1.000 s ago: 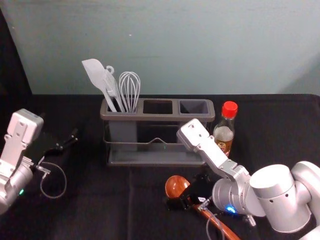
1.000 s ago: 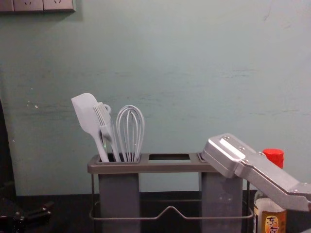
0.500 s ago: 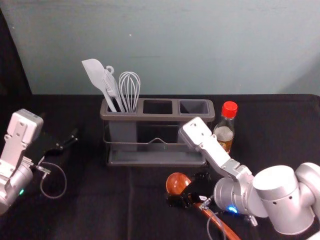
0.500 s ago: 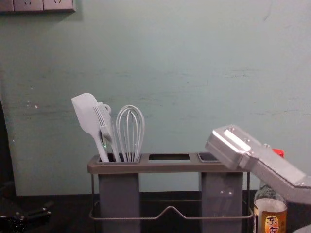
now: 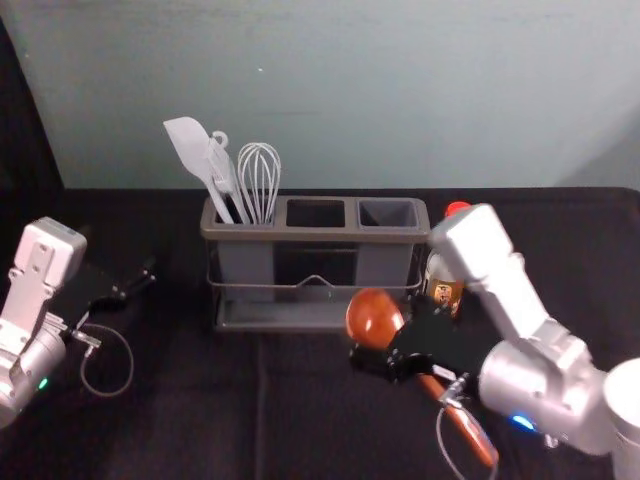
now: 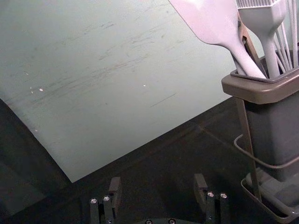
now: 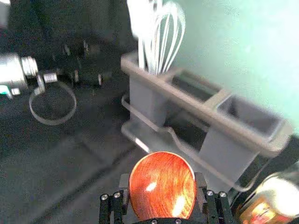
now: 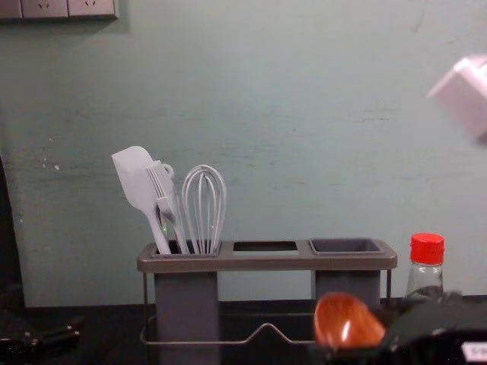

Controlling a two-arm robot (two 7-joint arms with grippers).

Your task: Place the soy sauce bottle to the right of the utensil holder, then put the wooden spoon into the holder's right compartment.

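My right gripper (image 5: 378,368) is shut on the wooden spoon (image 5: 374,318), held off the table in front of the holder, bowl towards the holder and handle slanting towards me and to the right. In the right wrist view the bowl (image 7: 162,185) covers the space between the fingertips of the right gripper (image 7: 162,186). The utensil holder (image 5: 300,236) has white utensils in its left compartment; its middle and right compartments are empty. Right beside it the soy sauce bottle (image 8: 427,266) stands upright, partly behind my right arm in the head view. My left gripper (image 5: 146,281), parked at the left, is open (image 6: 158,190).
A whisk (image 5: 259,180) and a spatula (image 5: 190,150) rise above the holder's left end. The black-covered table (image 5: 180,420) runs back to a pale green wall. Wall sockets (image 8: 57,7) sit high at the left in the chest view.
My right gripper has risen from the table with the spoon, whose bowl has come into the chest view. The right arm has shifted up; the left arm has stayed still.
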